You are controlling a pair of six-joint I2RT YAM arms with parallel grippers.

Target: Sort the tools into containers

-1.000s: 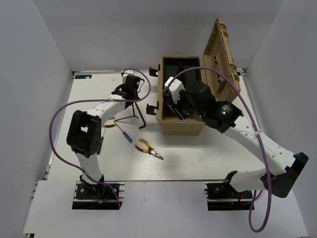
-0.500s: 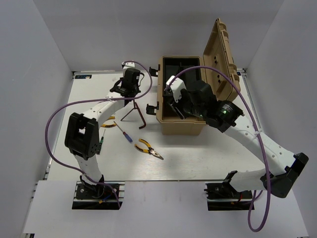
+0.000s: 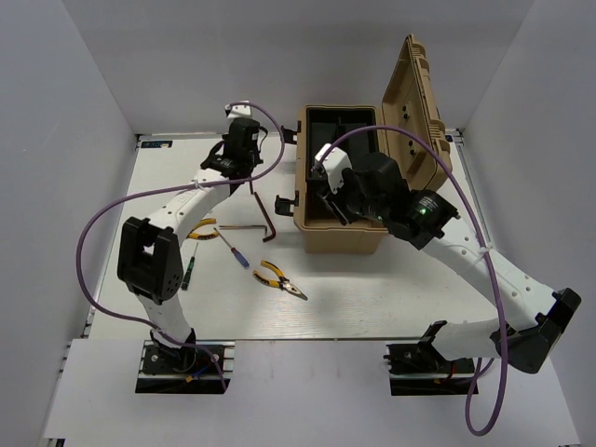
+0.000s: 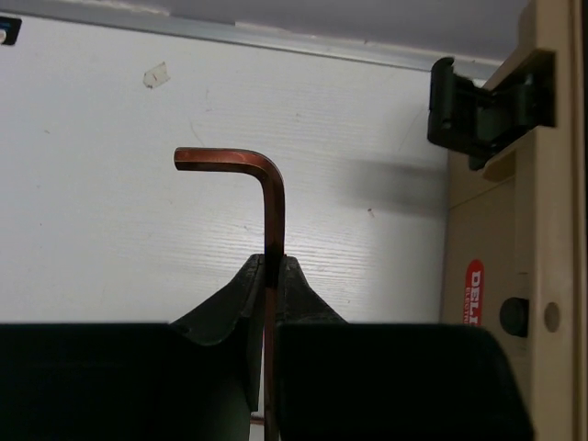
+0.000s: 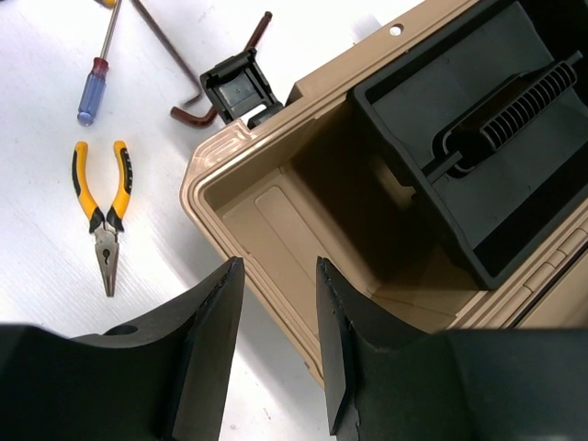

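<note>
My left gripper (image 3: 248,173) is shut on a thin reddish-brown L-shaped hex key (image 4: 272,202), held by its long arm with the short bend past the fingertips. In the top view this key (image 3: 258,203) hangs left of the tan toolbox (image 3: 340,244). A second hex key (image 3: 237,224) lies flat on the table. The blue-handled screwdriver (image 3: 235,250), the yellow-and-black pliers (image 3: 280,279) and a small dark screwdriver (image 3: 186,270) lie in front. My right gripper (image 5: 276,266) is open and empty above the toolbox's front left corner (image 5: 211,175).
The toolbox lid (image 3: 417,102) stands open at the back right. A black lift-out tray (image 5: 478,184) sits in the box's far part. Black latches (image 4: 478,106) jut from its left side. A yellow-handled tool (image 3: 199,230) lies partly under my left arm. Purple cables loop over both arms.
My left gripper has moved toward the back of the table with the hex key in it. The other hex key, which leaned against it, now lies flat. My right arm has barely moved.
</note>
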